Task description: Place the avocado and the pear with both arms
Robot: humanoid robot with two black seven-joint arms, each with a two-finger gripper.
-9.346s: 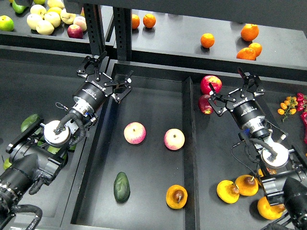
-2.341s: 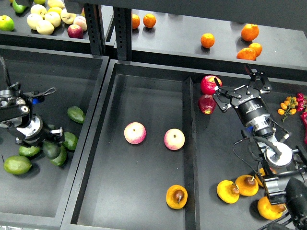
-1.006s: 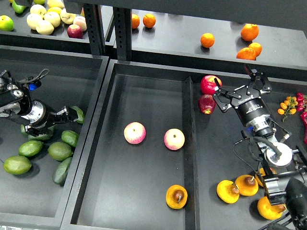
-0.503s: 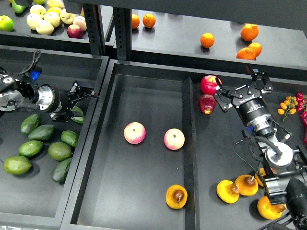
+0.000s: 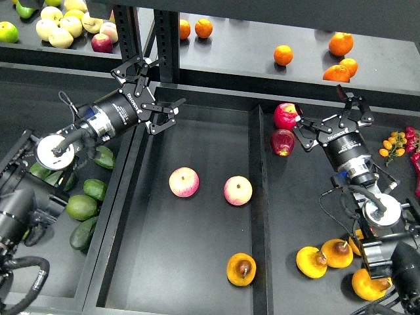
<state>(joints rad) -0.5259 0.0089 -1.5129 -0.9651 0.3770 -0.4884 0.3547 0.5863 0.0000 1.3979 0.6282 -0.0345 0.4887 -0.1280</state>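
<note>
At the lower left of the frame the avocado (image 5: 84, 233) lies slanted in the left bin (image 5: 39, 289), just below a heap of lighter green avocados (image 5: 82, 206). Nine seconds ago it lay in the middle tray (image 5: 197, 289), lower left of the two apples; two seconds ago the left arm was low over that heap, and one second ago the dark fruit was lying there free. So the avocado half of the task looks done.

The left gripper (image 5: 146, 88) has since swung up and right. It now hangs over the upper left corner of the middle tray, fingers spread wide and empty, well apart from the avocado.

Toward the middle of the frame, two pink-yellow apples (image 5: 184, 182) sit side by side, unmoved. Below them, at the lower middle, the pear (image 5: 241, 269) rests against the tray's right wall, exactly where it was in every earlier picture.

At the upper right, the right gripper (image 5: 333, 116) hovers spread and empty beside two red apples (image 5: 288, 115) and has barely shifted throughout. The pear is untouched, so that half of the task remains, probably for this arm.
</note>
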